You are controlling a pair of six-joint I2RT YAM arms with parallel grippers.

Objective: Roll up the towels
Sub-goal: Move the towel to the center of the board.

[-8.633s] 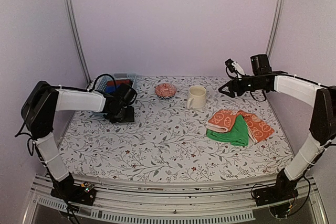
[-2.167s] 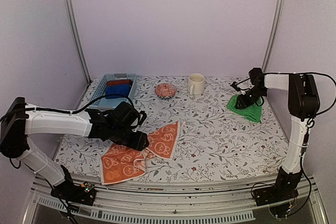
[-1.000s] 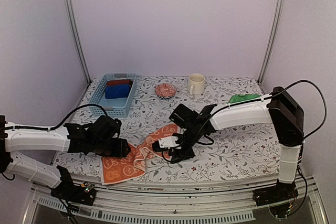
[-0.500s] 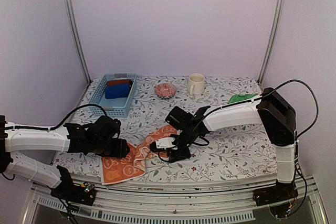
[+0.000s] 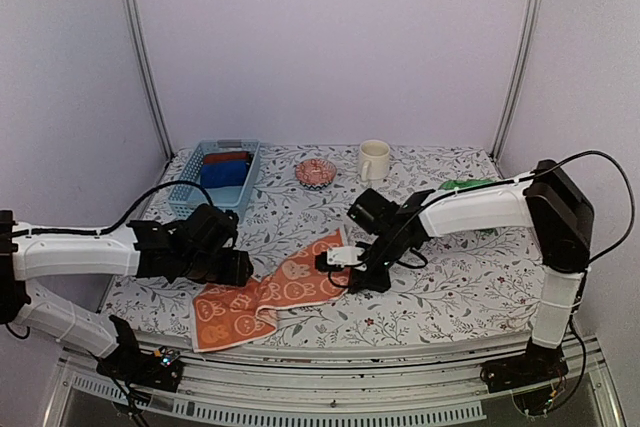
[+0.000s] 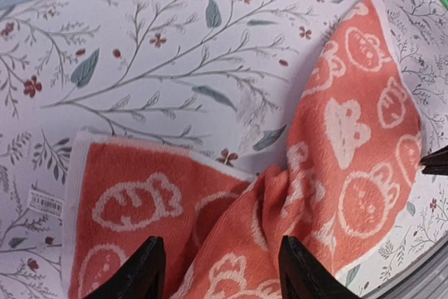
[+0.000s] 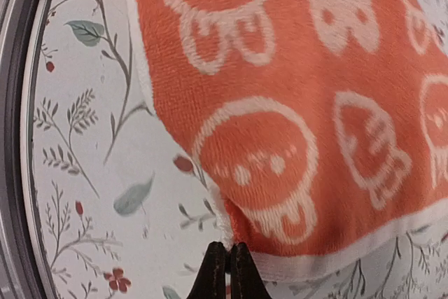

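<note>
One orange towel with white rabbit prints lies bunched near the table's front left. My right gripper [image 5: 352, 282] [image 7: 229, 253] is shut on the pale edging at the orange towel's [image 7: 280, 68] near right corner, which is lifted slightly. My left gripper [image 5: 238, 269] [image 6: 220, 253] hovers open over the bunched fold in the orange towel, fingers apart and holding nothing. The green towel [image 5: 468, 185] lies at the back right, partly hidden behind the right arm.
A blue basket [image 5: 222, 177] holding blue and dark red rolls stands at the back left. A patterned bowl [image 5: 315, 172] and a cream mug [image 5: 373, 160] sit along the back. The table's metal front rail [image 7: 21, 103] runs close to the right gripper.
My right gripper has closed on the towel's corner and drawn it right, spreading the towel flatter. The left gripper has stayed open and shifted slightly back.
</note>
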